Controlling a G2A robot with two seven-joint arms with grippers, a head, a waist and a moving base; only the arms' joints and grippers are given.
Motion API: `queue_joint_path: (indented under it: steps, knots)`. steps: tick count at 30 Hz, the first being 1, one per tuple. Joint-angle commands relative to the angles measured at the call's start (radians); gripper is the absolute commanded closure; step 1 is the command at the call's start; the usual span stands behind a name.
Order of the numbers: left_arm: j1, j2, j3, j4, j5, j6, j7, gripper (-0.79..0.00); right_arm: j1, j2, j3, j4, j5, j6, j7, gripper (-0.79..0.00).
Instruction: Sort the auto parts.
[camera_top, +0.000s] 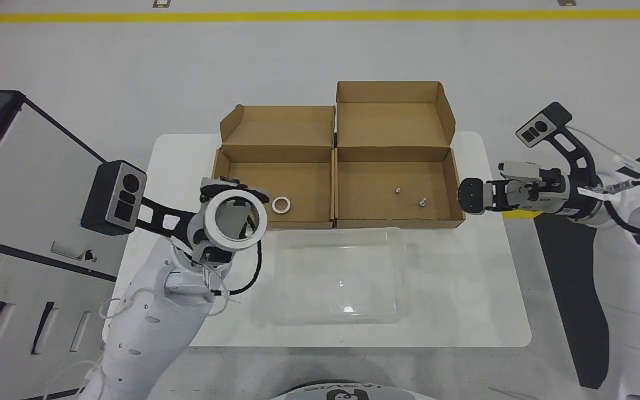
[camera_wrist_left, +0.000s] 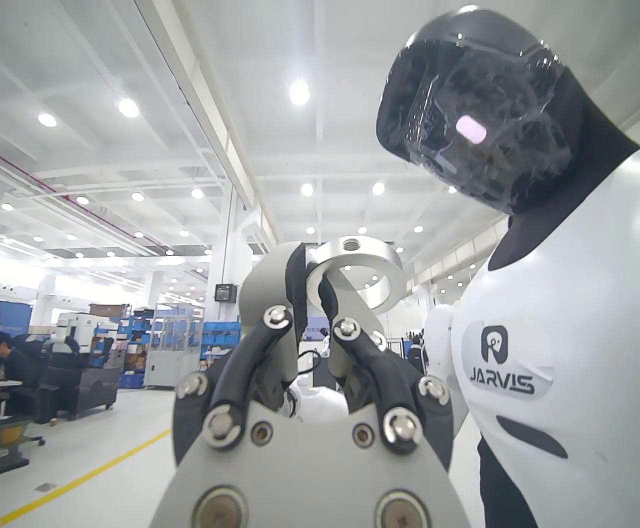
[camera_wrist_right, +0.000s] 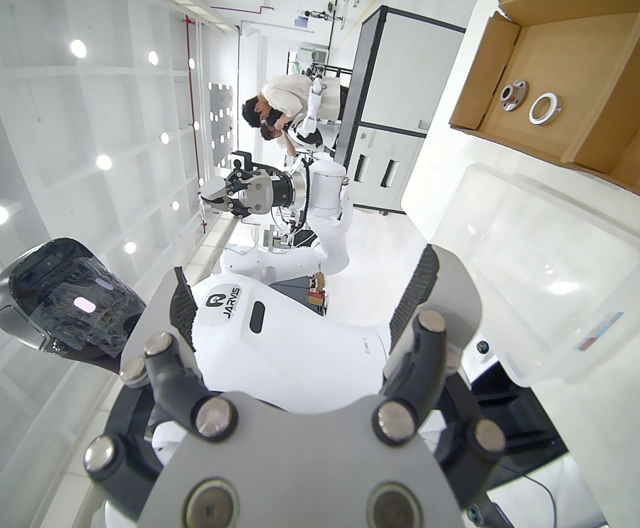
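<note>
Left gripper (camera_wrist_left: 314, 282): pinching the wall of a metal ring (camera_wrist_left: 387, 285), one finger sitting inside the bore and the other outside. It is hanging raised above the table (camera_top: 480, 300), with the ring tilting up toward the robot's head.
Held ring's place: sitting at the left gripper's fingertips, clear of every container.
Right gripper (camera_wrist_right: 305, 295): standing wide apart and carrying nothing, hovering just outside the outer side wall of the right cardboard box (camera_top: 375, 200).
Left cardboard box (camera_top: 305, 185): lying below and just ahead of the left gripper. It is holding another ring (camera_top: 283, 205) of about the same size and, just beside that, a flanged hub (camera_wrist_right: 512, 95).
Right box contents: lying between the two grippers, nearer the right one, are two small metal pieces (camera_top: 398, 187), too small to be naming.
Clear bin (camera_top: 340, 300): sitting below and between both grippers, on the robot's side of the boxes.
Progress: the sorting is looking well along. Four parts are lying in the boxes, and the held ring is the one part I am seeing outside them.
Left to do: the held ring is needing carrying over a box and releasing. With the other ring resting in the left box, that is looking the likelier home, though this is only my judgement.
</note>
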Motion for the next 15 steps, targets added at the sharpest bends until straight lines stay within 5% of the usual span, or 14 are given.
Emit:
queue_joint_path:
  steps: [1,15]
  knots:
    - [0.002,-0.005,0.004,-0.001,-0.024,-0.005,0.021,0.0,0.0,0.0,0.0,0.0,0.0,0.0,0.0,-0.785]
    - [0.021,-0.023,-0.024,-0.007,0.007,-0.026,-0.014,0.0,0.0,0.0,0.0,0.0,0.0,0.0,0.0,-0.785]
